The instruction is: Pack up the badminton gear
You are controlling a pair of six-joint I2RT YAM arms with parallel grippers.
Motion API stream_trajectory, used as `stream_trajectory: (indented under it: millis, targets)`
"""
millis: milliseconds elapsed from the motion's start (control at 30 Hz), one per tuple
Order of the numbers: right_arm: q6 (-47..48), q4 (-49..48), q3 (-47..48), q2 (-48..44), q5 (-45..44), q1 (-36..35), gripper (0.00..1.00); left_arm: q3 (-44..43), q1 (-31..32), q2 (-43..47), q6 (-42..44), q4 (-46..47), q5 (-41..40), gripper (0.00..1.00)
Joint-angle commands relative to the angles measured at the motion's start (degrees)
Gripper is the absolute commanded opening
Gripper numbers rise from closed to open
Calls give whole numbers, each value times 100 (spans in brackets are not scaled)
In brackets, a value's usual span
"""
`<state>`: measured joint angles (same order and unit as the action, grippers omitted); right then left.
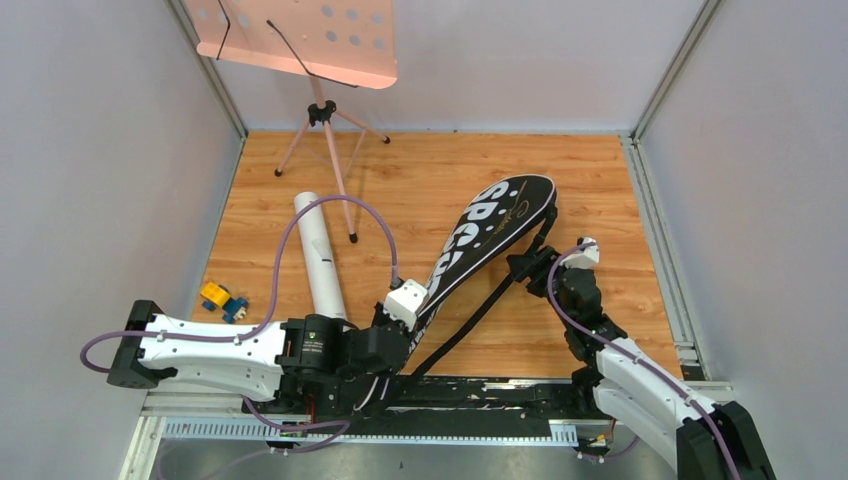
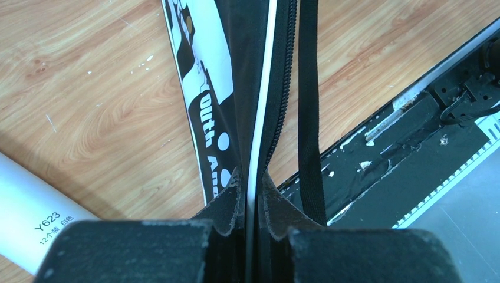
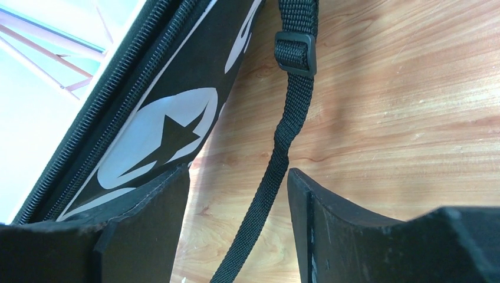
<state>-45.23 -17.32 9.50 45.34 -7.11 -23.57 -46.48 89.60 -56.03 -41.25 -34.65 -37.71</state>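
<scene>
The black bag lettered SPORT lies slanted across the wooden floor. My left gripper is at its narrow near end. In the left wrist view that gripper is shut on the bag's zipped edge with its white piping. My right gripper is beside the bag's wide part. In the right wrist view it stands open, and the bag's black strap runs loosely between its fingers over the floor. The bag lies just left of the left finger. A long white tube lies left of the bag.
A pink perforated music stand on tripod legs stands at the back left. A small yellow and blue toy lies near the left arm. Grey walls close in the wooden floor. A black rail runs along the near edge.
</scene>
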Motion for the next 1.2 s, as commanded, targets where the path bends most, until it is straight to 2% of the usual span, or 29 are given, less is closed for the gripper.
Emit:
stream_trajectory:
  millis: [0,267,333,400,467,567,733,867,1000,1167]
  targets:
    - [-107,-608,6,93,-49,33,62,-172,7,140,-163,589,-330,0]
    - [-217,-801,-14,540,109,45,55,-246,13,172,-258,477,-308,0]
    - [-232,-811,-37,535,113,42,49,-222,9,210,-297,482,-302,0]
    - [-245,-833,-92,476,120,45,39,-194,13,237,-314,523,-282,0]
    - [-43,-880,-122,338,262,45,20,-217,9,241,-283,537,-263,0]
    - [164,-657,-52,-70,456,31,1,-292,13,196,-110,499,-222,0]
    - [405,-73,266,-1252,1202,32,0,-328,13,-45,-36,306,-386,0]
    - [173,-501,194,-1652,1878,34,0,-361,13,-267,-49,318,-415,0]
    - [-237,-720,401,-1467,1967,33,0,-379,13,-441,-25,444,-371,0]
    - [-636,-1094,654,-595,1793,32,6,-433,13,-441,17,469,-328,0]
